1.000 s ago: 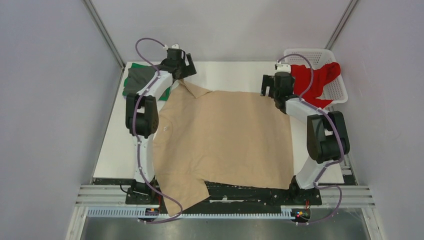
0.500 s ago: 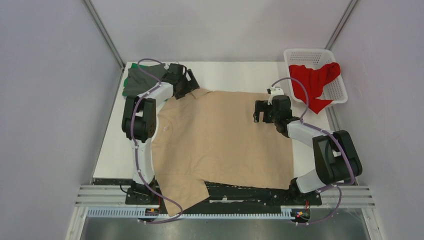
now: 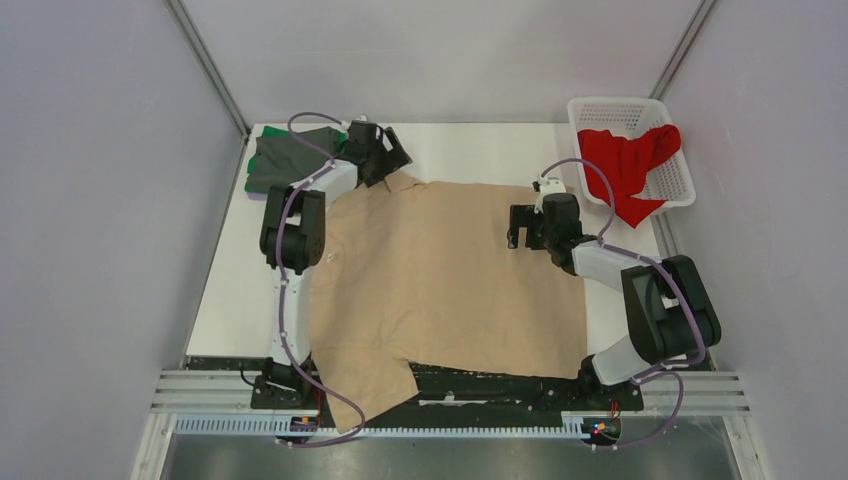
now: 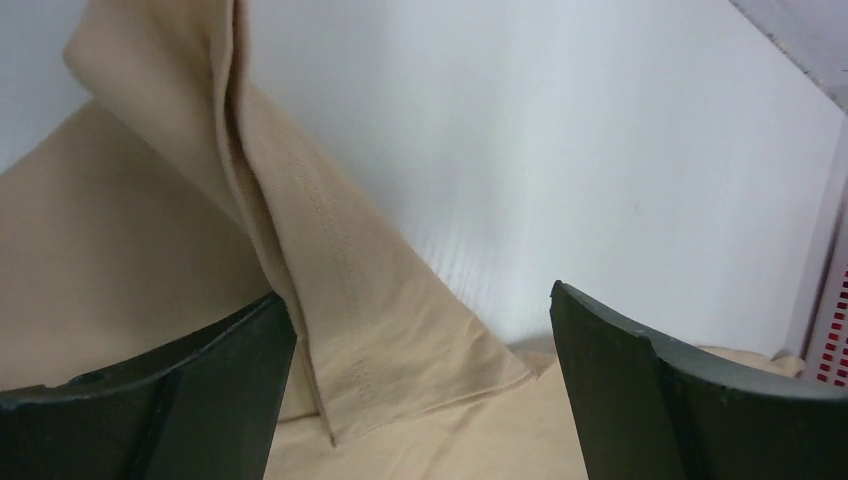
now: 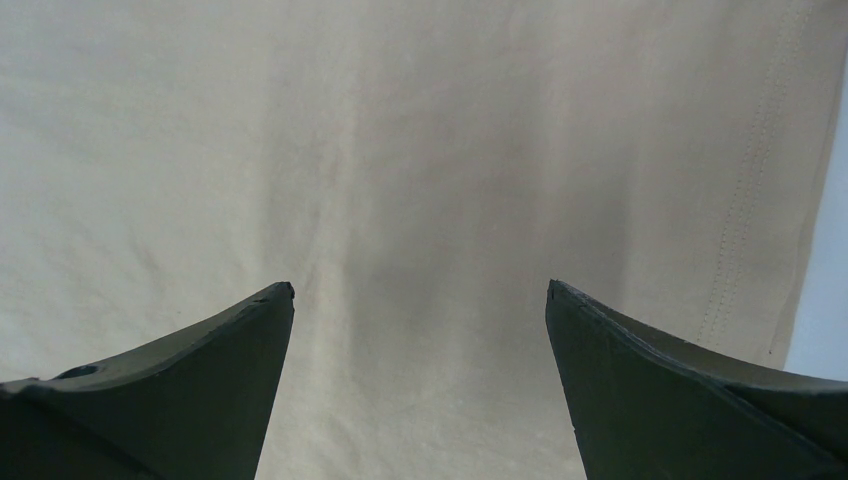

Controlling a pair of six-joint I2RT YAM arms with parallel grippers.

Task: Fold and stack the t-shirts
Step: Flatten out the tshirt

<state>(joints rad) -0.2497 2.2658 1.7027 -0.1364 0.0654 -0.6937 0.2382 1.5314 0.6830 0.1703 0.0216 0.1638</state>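
A large beige t-shirt [image 3: 450, 275] lies spread flat across the table, one sleeve hanging over the near edge. My left gripper [image 3: 385, 160] is open at the shirt's far left sleeve; in the left wrist view the folded sleeve hem [image 4: 330, 300] lies between my fingers [image 4: 200, 390]. My right gripper [image 3: 520, 228] is open just above the shirt's far right part; the right wrist view shows flat beige cloth [image 5: 420, 220] between the fingertips. A folded dark grey shirt [image 3: 280, 155] lies on a green one [image 3: 250, 184] at the far left. A red shirt [image 3: 628, 165] hangs out of the basket.
A white lattice basket [image 3: 630, 115] stands at the far right corner. Bare white table [image 3: 470, 150] shows beyond the beige shirt and along the left side [image 3: 240, 290]. Grey walls close in on both sides.
My right gripper came down from near the basket onto the shirt's far right part. My left gripper shifted right along the far left sleeve, which now lies lower and flatter.
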